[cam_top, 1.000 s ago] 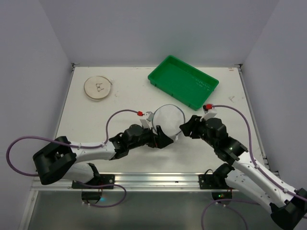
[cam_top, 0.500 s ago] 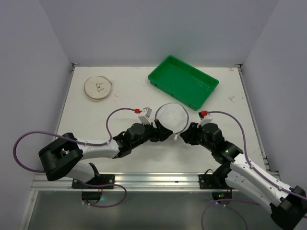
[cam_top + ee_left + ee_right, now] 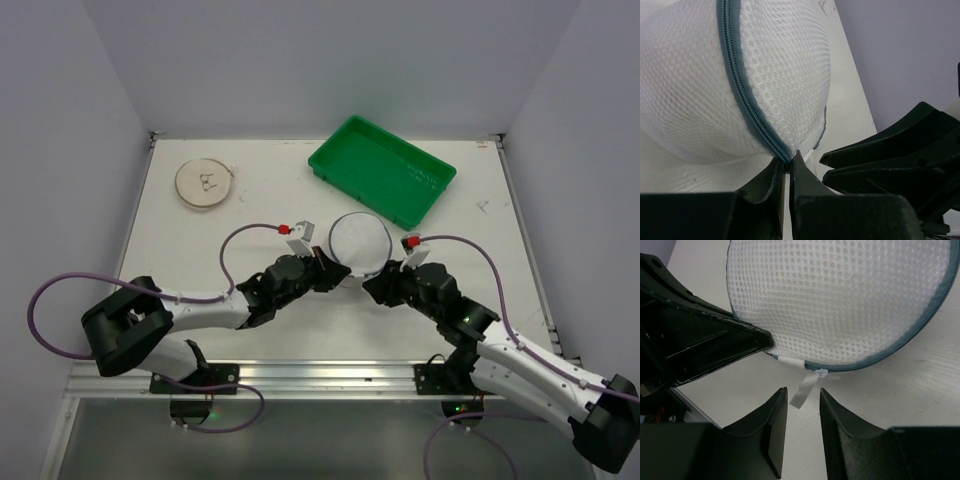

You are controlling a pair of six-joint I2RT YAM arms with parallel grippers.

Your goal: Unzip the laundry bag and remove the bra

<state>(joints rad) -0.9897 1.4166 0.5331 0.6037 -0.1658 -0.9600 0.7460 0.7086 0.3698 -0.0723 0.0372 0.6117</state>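
Note:
The laundry bag (image 3: 358, 242), a round white mesh case with a grey-blue zipper rim, lies mid-table. My left gripper (image 3: 338, 273) meets its near-left edge. In the left wrist view its jaws (image 3: 788, 164) are shut on the zipper rim of the laundry bag (image 3: 735, 75). My right gripper (image 3: 376, 284) is at the bag's near edge, open. In the right wrist view a white pull tab (image 3: 804, 388) hangs from the zipper of the laundry bag (image 3: 840, 295), just ahead of the gap in my right gripper (image 3: 803, 399) and untouched by the fingers. The bra is hidden.
A green rectangular tray (image 3: 382, 170) stands behind the bag at the back right. A flat beige disc (image 3: 205, 185) lies at the back left. Both grippers crowd the bag's near edge, almost touching each other. The table's front rail (image 3: 320, 375) runs below the arms.
My left gripper has closed onto the bag's zipper rim. The right gripper has narrowed and slid left up to the bag's near edge. The bag has shifted slightly away.

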